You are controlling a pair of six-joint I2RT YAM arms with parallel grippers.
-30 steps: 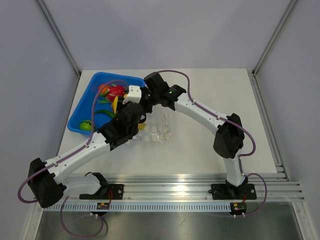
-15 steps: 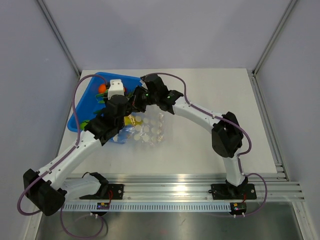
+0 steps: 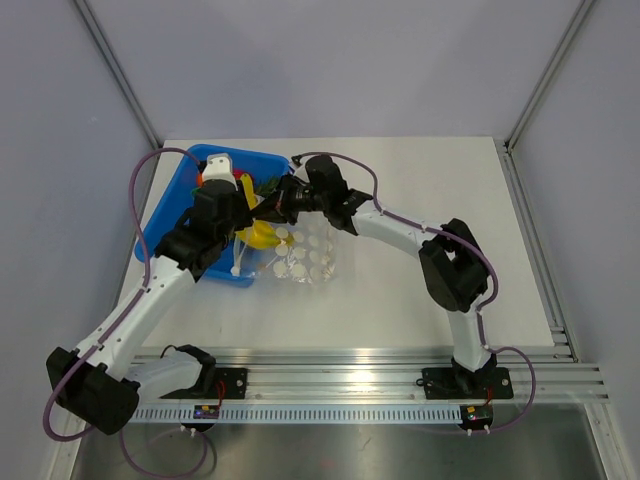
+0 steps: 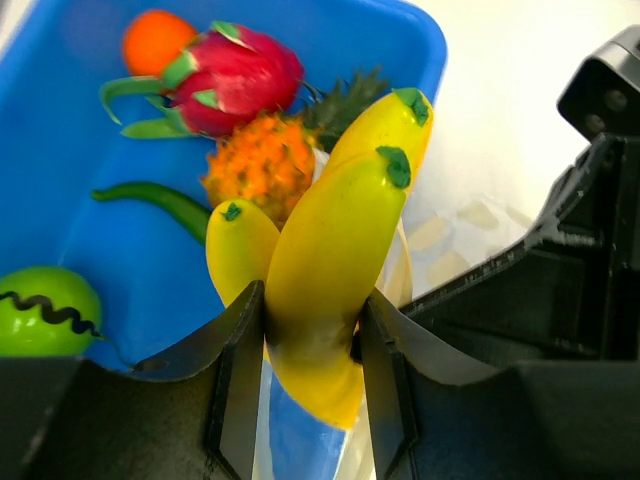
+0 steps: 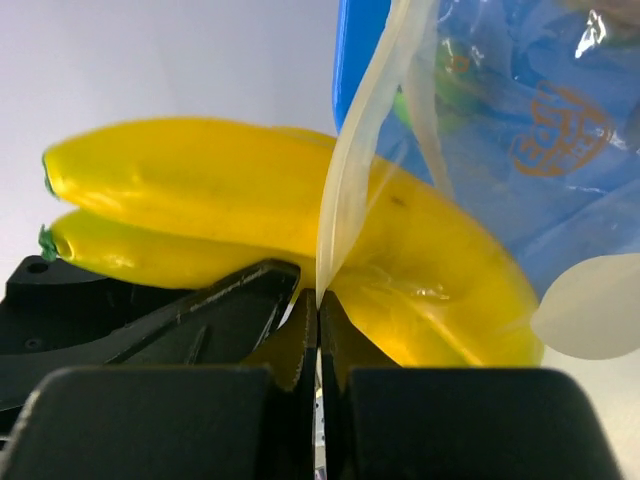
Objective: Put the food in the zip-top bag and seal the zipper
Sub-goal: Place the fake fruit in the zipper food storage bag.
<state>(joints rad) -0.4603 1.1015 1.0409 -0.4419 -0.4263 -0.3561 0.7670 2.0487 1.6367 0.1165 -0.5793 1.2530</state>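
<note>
My left gripper [image 4: 310,340] is shut on a yellow toy banana bunch [image 4: 330,230], holding it at the blue bin's right rim. In the top view the left gripper [image 3: 243,222] holds the banana [image 3: 262,236] at the mouth of the clear zip-top bag [image 3: 308,260]. My right gripper [image 5: 318,310] is shut on the bag's mouth edge strip [image 5: 345,190] and holds it up; the banana [image 5: 200,180] lies partly behind the film [image 5: 480,110]. From above the right gripper [image 3: 282,200] is close to the left one. Whether the zipper is open along its length is unclear.
The blue bin [image 3: 160,232] sits at the left and holds a pink-red dragon fruit [image 4: 240,75], an orange piece [image 4: 155,40], an orange pineapple [image 4: 262,165], a green pepper [image 4: 150,195] and a green fruit [image 4: 45,310]. Both arms crowd the bin's right edge.
My left arm has turned its gripper and now holds the banana at the bag's mouth. My right gripper has moved only slightly, and the bag is about where it was.
</note>
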